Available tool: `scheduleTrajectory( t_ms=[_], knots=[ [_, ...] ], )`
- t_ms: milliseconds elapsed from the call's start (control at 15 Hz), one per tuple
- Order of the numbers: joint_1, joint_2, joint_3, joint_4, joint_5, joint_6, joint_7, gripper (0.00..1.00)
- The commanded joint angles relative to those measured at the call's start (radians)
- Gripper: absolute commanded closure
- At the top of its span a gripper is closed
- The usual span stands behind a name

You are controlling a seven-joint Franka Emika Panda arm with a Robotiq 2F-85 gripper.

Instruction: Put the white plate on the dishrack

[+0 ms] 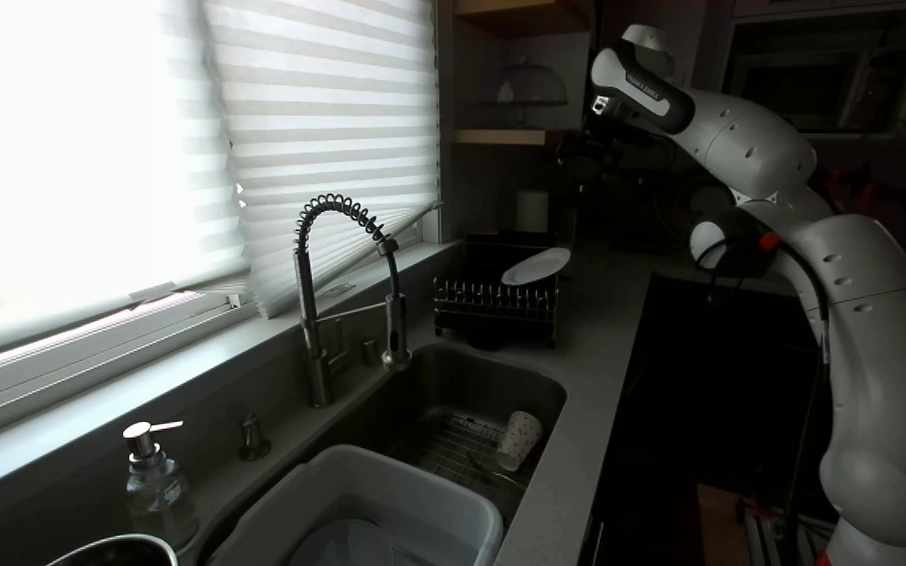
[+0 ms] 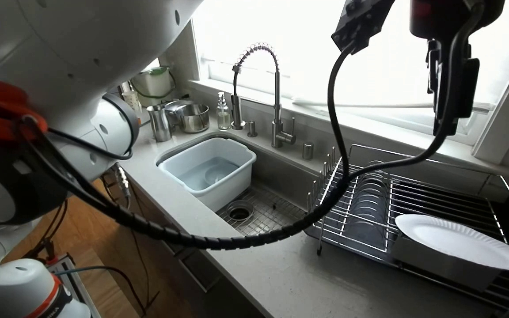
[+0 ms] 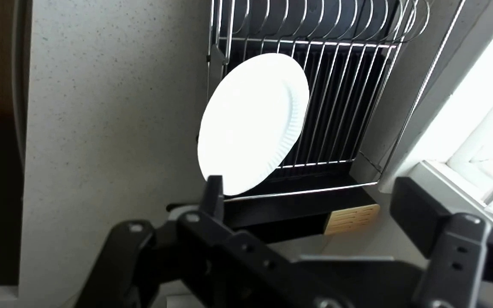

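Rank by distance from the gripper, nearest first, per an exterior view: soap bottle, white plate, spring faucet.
1. White plate: tilted, at the dishrack.
2. Spring faucet: picture-left of the rack.
3. Soap bottle: farther left, just past the faucet.

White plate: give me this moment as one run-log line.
white plate: tilted, on dishrack, outside looped prongs | end effector: open, higher than plate, apart | task: placement looks done

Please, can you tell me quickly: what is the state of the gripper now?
Gripper: open, holding nothing; the white plate lies apart from it.
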Motion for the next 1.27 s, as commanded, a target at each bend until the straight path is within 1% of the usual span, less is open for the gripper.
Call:
scheduleTrajectory(
  t_ms=[0, 467, 733, 800, 867, 1200],
  knots=[
    [0.022, -0.044, -0.03, -0.023, -0.081, -0.027, -0.085, 0.0],
    [0.08, -0.073, -0.085, -0.017, -0.221, -0.005, -0.193, 0.0],
    [0.115, -0.079, -0.113, -0.018, -0.277, 0.002, -0.203, 0.0],
    [0.121, -0.078, -0.118, -0.018, -0.284, 0.006, -0.206, 0.0],
    [0.108, -0.082, -0.103, -0.024, -0.254, 0.007, -0.188, 0.0],
    [0.119, -0.081, -0.113, -0.023, -0.265, 0.008, -0.193, 0.0]
  ],
)
